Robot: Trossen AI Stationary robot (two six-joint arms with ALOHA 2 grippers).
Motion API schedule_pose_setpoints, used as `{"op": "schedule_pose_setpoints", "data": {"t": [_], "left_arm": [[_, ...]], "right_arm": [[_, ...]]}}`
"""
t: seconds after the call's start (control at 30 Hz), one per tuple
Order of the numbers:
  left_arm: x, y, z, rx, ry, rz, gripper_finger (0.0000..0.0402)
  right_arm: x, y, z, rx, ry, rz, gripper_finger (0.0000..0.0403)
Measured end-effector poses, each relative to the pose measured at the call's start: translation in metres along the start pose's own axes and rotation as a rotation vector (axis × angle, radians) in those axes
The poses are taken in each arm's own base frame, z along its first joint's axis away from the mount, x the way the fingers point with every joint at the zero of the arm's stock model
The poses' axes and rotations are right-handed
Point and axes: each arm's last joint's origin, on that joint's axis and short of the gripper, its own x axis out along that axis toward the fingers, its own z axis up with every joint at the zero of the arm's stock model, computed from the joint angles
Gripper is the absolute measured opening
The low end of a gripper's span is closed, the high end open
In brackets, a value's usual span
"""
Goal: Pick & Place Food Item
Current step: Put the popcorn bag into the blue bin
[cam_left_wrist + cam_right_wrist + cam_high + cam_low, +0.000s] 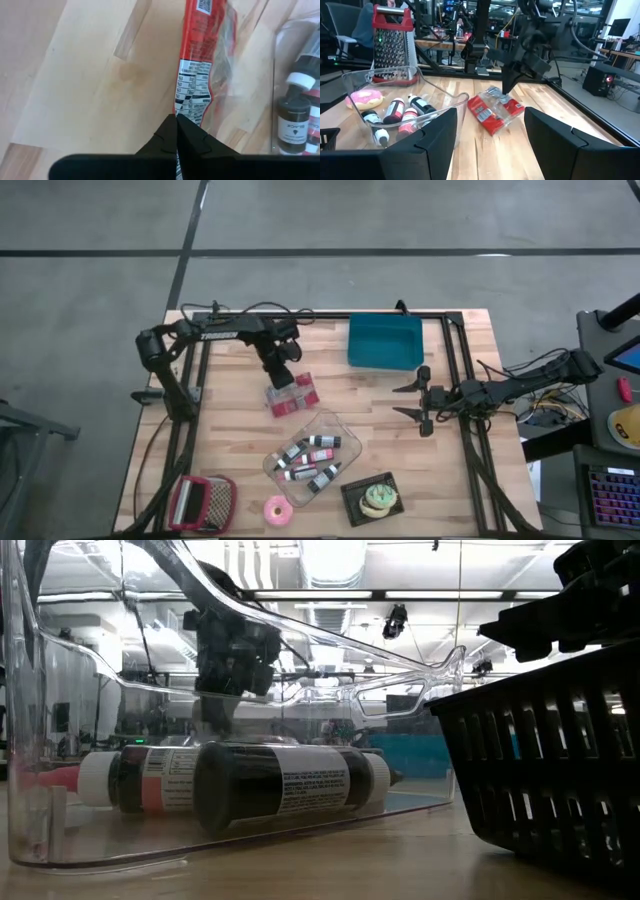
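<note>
Table (330, 395): bottle tub (283, 452) beside packet (291, 394).

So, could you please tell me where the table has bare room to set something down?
Free wood lies between the red packet and the blue bin, and along the left edge above the grater. The front is crowded: grater, pink donut, clear tub of bottles, and black basket.
</note>
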Motion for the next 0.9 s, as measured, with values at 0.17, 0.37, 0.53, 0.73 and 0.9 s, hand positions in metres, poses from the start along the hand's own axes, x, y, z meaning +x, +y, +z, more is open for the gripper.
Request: {"op": "schedule_pose_setpoints", "data": {"t": [0.17,0.37,0.53,0.73,0.9], "left_arm": [[-0.003,-0.003,0.0,0.011,0.008,-0.006,0.0],[-0.007,-0.006,0.003,0.022,0.003,-0.007,0.0],[-0.021,-0.018,0.011,0.069,-0.025,0.018,0.0],[-0.038,-0.031,0.021,0.121,-0.073,0.04,0.0],[-0.05,-0.036,0.027,0.133,-0.107,0.059,0.0]], "right_arm": [[0.0,0.0,0.0,0.0,0.0,0.0,0.0226],[0.0,0.0,0.0,0.0,0.0,0.0,0.0226],[0.0,0.0,0.0,0.0,0.001,0.0,0.0226],[0.0,0.0,0.0,0.0,0.002,0.0,0.0226],[0.0,0.0,0.0,0.001,0.003,0.001,0.0226]]}}
